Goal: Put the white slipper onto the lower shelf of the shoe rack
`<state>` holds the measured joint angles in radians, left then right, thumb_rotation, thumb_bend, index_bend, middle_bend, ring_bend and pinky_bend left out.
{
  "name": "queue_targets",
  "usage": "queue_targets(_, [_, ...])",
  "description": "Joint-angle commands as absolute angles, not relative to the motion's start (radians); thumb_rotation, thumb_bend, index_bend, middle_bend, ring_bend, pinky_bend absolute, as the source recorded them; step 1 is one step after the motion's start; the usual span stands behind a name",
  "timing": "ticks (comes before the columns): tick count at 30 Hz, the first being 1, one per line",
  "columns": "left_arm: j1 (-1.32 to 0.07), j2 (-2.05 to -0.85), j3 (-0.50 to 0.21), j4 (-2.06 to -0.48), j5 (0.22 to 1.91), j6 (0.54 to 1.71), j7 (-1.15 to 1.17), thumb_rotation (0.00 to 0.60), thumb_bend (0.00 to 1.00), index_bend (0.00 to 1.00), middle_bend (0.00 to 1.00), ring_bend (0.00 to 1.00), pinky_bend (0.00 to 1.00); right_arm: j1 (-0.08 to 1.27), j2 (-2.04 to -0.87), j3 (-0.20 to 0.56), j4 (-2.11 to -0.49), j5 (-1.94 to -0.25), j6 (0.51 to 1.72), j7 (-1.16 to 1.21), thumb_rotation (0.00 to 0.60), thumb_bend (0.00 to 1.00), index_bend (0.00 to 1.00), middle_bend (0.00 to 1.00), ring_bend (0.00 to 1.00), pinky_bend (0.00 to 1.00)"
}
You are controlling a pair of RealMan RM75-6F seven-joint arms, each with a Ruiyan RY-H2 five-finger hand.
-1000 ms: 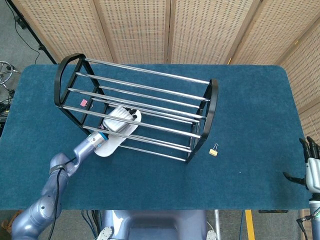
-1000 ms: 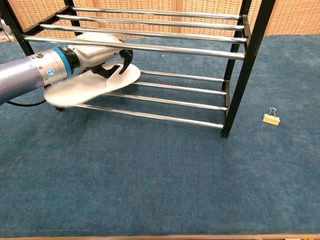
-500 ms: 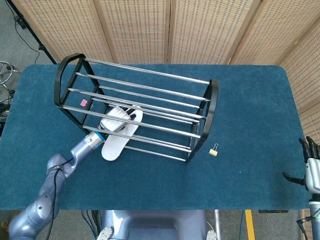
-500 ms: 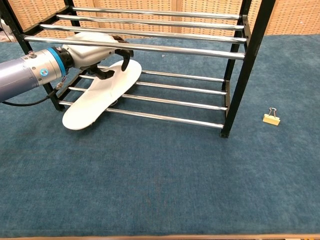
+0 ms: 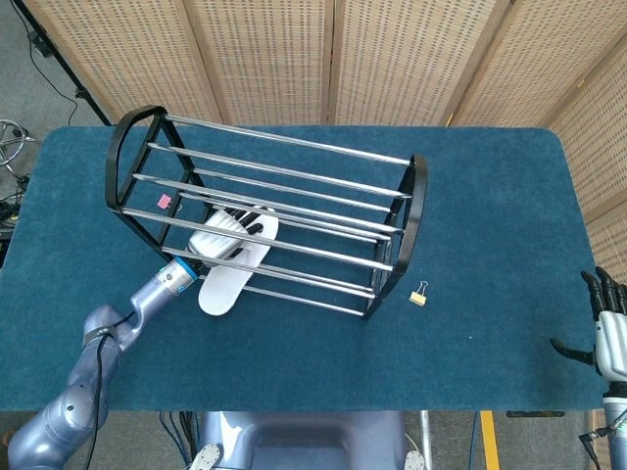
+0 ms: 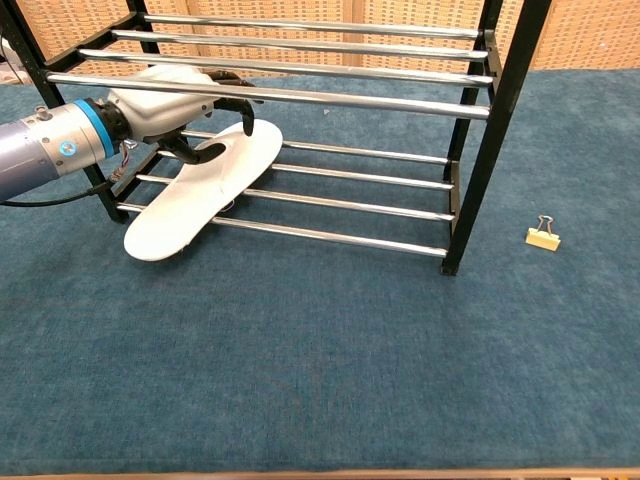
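Note:
The white slipper [image 6: 200,195] lies tilted across the front bars of the shoe rack's [image 6: 497,120] lower shelf, toe inside and heel hanging out over the carpet. My left hand [image 6: 185,105] reaches in under the top front bar. Its fingers arch just above the slipper's toe end and its thumb hangs by the slipper's left edge, and no grip shows. In the head view the slipper [image 5: 230,269] and left hand [image 5: 217,238] sit at the rack's [image 5: 411,211] left end. My right hand [image 5: 609,333] hangs off the table's right edge, fingers spread and holding nothing.
A small gold binder clip [image 6: 542,235] lies on the blue carpet right of the rack. A pink tag [image 5: 164,202] hangs on the rack's left end. Folding screens stand behind the table.
The slipper dropped from a lifted position onto the lower bars. My left hand has since drawn back a little to the left while the slipper stayed put. The right hand barely moved.

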<state>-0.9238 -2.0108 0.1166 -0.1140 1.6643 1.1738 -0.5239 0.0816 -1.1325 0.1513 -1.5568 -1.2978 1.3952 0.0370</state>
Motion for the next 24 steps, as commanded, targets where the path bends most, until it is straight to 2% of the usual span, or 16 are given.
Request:
queue_targets(1, [-0.912,-2.005,0.117,-0.122,1.665,1.198,-0.542,0.6,0.44,0.37,0.17,0.13,0.38,0.081,-1.132,0.15,-1.561,-1.301,1.398,0.036,0.6,0.0,0.0,0.0,0.0,0.0])
queue_targets(24, [-0.863,-1.986,0.143,-0.141,1.697,1.3,-0.545,0.6,0.42,0.36,0.16,0.12,0.38,0.074,-1.123,0.145,-1.577,-1.321,1.416,0.044,0.6,0.0,0.0,0.0,0.0,0.0])
